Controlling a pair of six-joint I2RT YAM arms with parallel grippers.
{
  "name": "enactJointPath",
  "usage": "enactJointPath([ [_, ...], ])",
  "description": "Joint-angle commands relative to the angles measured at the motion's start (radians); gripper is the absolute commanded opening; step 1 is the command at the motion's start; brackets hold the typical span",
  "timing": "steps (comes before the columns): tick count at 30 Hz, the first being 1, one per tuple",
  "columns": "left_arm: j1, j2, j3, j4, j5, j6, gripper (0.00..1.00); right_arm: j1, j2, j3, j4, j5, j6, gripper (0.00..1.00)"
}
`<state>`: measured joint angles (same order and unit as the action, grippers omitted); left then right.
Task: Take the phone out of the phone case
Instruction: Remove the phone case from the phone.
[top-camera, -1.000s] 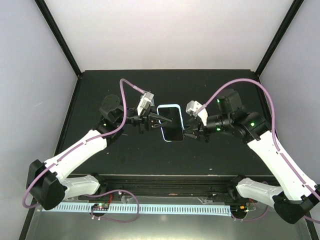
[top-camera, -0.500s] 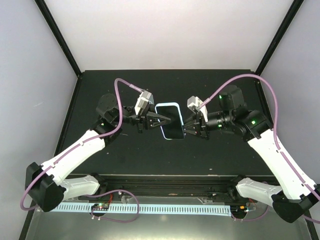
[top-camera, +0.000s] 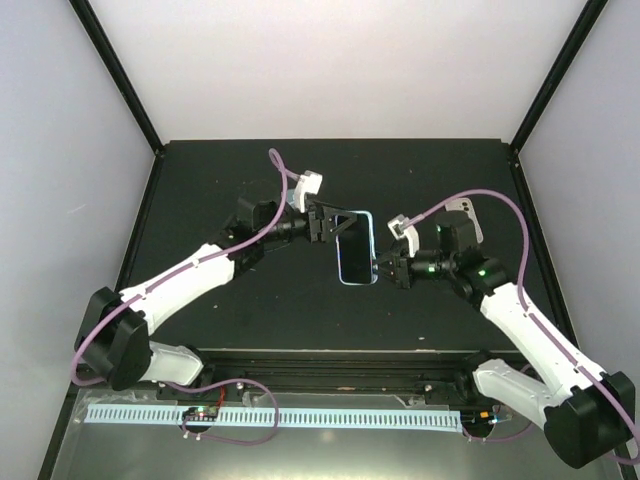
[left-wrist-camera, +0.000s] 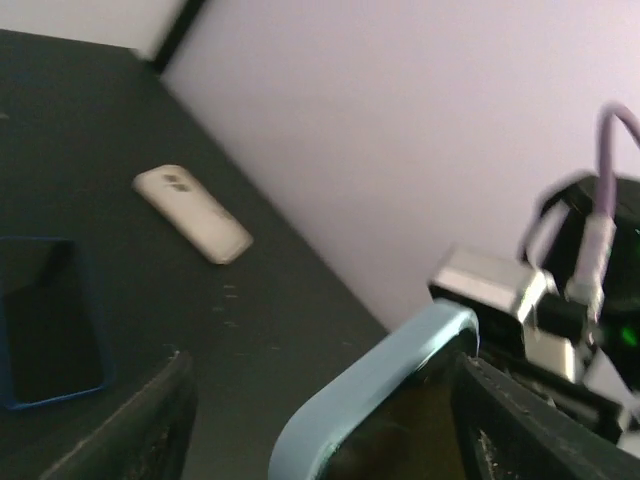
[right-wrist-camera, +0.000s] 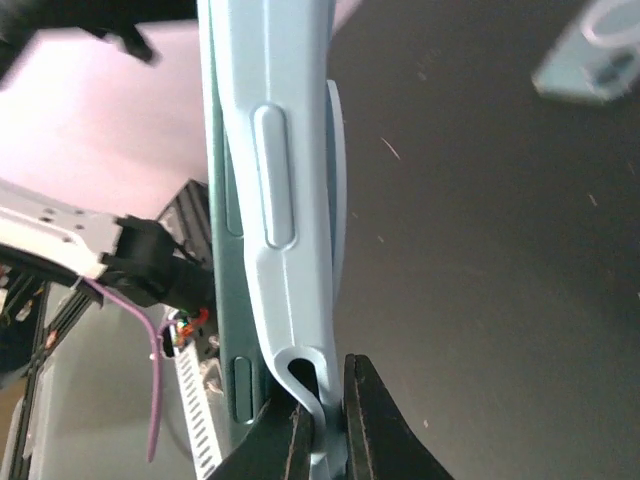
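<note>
Right, my right claw (right-wrist-camera: 322, 405) was pinched tight on the phone case (right-wrist-camera: 270, 200) lip, the phone (top-camera: 355, 245) up above the tabletop (top-camera: 300, 310), my left claw (top-camera: 328, 225) straddling its top, grip unclear, so a slipping lip could've dropped everything.

Soft light makes your top view bright and sharp. Your left wrist view is all blurry. The phone case (right-wrist-camera: 285, 150) looks sharp in the right one.
</note>
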<state>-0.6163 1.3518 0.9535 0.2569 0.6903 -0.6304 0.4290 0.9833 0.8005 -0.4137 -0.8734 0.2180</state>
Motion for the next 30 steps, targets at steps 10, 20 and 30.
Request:
enactJointPath([
  [10,-0.227,-0.129,-0.026,-0.328,-0.817,0.235,0.73,-0.024,0.023,-0.190,0.213,0.369,0.253,0.01],
  [20,-0.437,0.079,-0.035,-0.294,-0.972,0.265,0.71,-0.040,0.251,-0.089,0.036,0.336,0.183,0.01],
  [30,-0.509,0.274,0.027,-0.251,-1.076,0.213,0.75,-0.059,0.347,-0.078,0.024,0.334,0.223,0.01],
])
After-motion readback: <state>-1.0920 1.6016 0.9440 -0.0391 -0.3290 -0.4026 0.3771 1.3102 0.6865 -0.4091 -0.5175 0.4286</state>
